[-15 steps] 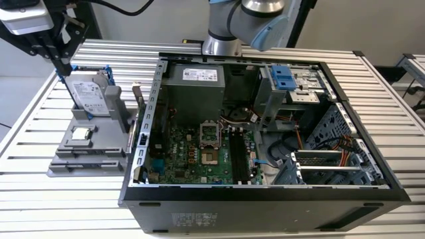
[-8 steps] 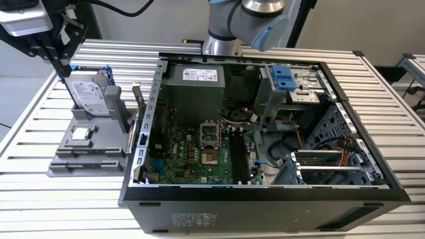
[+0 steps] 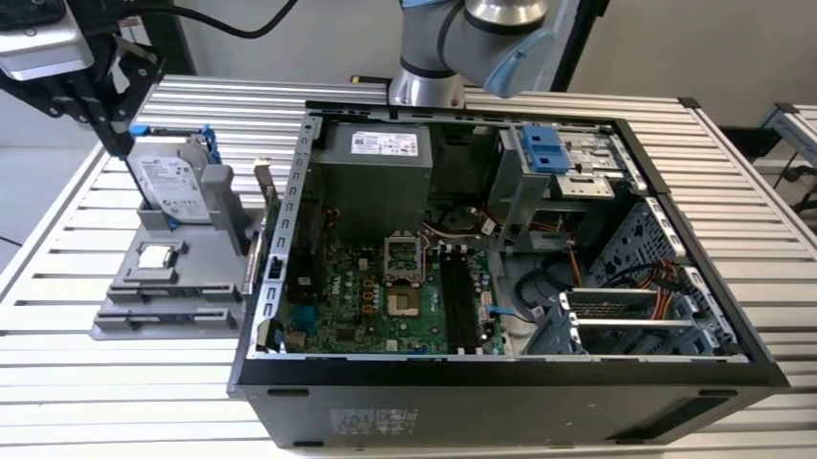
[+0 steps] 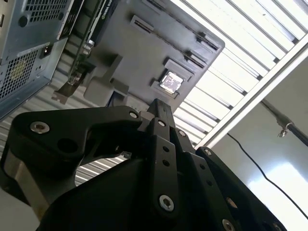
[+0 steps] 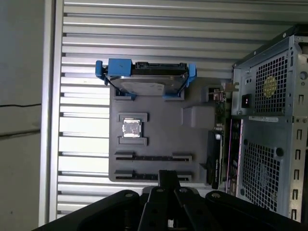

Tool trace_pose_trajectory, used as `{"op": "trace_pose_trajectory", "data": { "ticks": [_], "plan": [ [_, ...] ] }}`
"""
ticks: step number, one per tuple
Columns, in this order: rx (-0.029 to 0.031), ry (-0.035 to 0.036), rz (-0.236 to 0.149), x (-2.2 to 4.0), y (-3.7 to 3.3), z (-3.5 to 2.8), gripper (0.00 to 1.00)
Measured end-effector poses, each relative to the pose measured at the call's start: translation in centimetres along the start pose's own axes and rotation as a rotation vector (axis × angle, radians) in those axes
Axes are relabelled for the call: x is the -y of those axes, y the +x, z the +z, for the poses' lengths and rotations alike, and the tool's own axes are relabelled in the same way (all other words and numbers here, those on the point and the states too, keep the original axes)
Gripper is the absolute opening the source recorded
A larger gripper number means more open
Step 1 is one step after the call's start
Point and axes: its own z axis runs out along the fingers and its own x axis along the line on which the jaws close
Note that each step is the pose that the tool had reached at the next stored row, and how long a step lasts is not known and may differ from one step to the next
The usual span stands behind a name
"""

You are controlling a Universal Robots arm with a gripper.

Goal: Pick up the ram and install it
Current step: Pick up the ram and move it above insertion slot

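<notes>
Gripper (image 5: pixel 168 175), closed on nothing, hovers over the tray (image 5: pixel 163 139) on the desk (image 3: pixel 128 402), whose brackets hold the ram (image 5: pixel 154 157) edge-up for grasping.

Robot arm (image 3: pixel 479 38) and gripper (image 3: pixel 115 134) both cut off at the exterior view's top edge.

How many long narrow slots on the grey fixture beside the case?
2. The first slot lies next to the processor chip; the second slot lies parallel at the fixture edge, partly hidden by the end effector. Contents unclear.
</notes>
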Motion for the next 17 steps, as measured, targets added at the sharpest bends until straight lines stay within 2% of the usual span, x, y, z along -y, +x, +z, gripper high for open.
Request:
{"op": "trace_pose_trajectory", "data": {
  "ticks": [9,17],
  "plan": [
    [-0.0001,0.0001,0.000,0.89,0.02,0.00,0.00],
    [0.0000,0.0000,0.000,1.98,0.05,0.06,0.00]
  ]
}}
